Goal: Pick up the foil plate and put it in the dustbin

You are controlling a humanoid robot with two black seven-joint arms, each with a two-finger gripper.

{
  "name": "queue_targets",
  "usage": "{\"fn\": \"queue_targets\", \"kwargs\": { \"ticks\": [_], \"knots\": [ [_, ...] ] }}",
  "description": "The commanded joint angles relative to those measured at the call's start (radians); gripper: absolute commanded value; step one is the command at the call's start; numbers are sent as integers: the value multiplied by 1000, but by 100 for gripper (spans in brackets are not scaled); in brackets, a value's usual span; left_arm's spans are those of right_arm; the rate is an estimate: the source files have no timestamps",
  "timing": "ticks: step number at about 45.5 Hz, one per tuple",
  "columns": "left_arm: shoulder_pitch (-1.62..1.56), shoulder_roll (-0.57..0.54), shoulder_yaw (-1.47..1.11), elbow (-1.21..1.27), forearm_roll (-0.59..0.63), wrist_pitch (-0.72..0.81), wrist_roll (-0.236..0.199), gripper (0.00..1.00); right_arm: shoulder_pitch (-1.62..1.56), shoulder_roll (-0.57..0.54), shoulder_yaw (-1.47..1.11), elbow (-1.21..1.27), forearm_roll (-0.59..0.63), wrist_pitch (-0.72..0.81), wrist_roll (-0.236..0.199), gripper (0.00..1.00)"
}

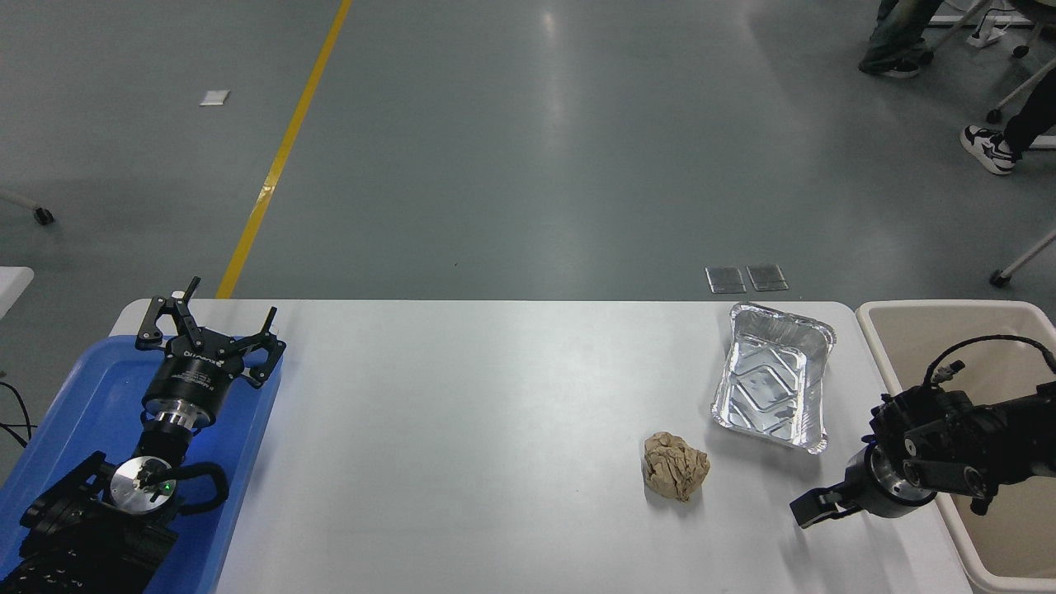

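Sitting empty: foil plate (pixel 774 377), dustbin (pixel 1011 536).

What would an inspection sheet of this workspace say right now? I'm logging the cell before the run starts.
Surface: white table, mostly bare.
Job's things: foil plate upright at the table's far right, empty; dustbin beside the table's right edge.
Clutter: crumpled paper ball near the foil plate, apart from it; blue tray at the left end.
Grippers: left gripper parked over the blue tray, open, empty; right gripper low near the table's right front, touching nothing, fingers unclear.
Cables: black cable looping over the right arm.
Surroundings: grey floor, yellow line, people's feet at top right.
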Motion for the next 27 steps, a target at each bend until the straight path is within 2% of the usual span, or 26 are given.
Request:
{"fn": "queue_targets", "kwargs": {
  "ticks": [1, 15, 27],
  "knots": [
    [0, 0, -1, 0, 0, 0, 1, 99, -28, 17, -1, -24, -7, -6, -2, 100],
    [-1, 0, 4, -2, 0, 0, 0, 99, 9, 1, -7, -5, -7, -3, 0, 100],
    [-1, 2, 4, 0, 0, 0, 0, 99, 270, -160, -44, 203, 0, 29, -2, 100]
  ]
}}
